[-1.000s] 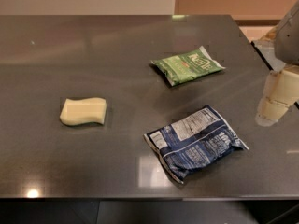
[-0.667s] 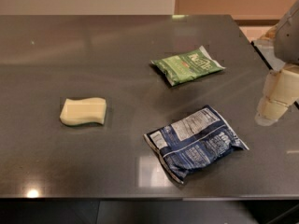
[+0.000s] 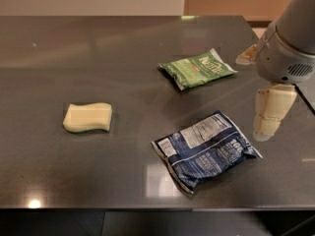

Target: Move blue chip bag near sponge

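Across the whole view, a wide dark grey table with a glossy, reflective top is seen, and every other item is laid on it or hangs over it. At the right edge, a bulky white and grey robot arm is seen coming down from the upper right corner, and below its rounded housing the cream-coloured gripper is pointed downward over the table's right side, just right of the large bag and apart from it. Whether the gripper is open or closed cannot be told from this angle, and no object is seen held by it. Toward the front right of the table, the blue chip bag, a crinkly dark navy foil packet with a white nutrition panel and white stripes, is laid flat and turned at a slant, with its label side up. Behind it, toward the far right, a smaller green foil snack bag with white lettering is laid flat, also at a slant, well apart from the blue chip bag. On the left half of the table, the sponge, a pale yellow soft rectangular block with wavy edges, is laid flat, well apart from both bags, with bare table between it and the blue chip bag.
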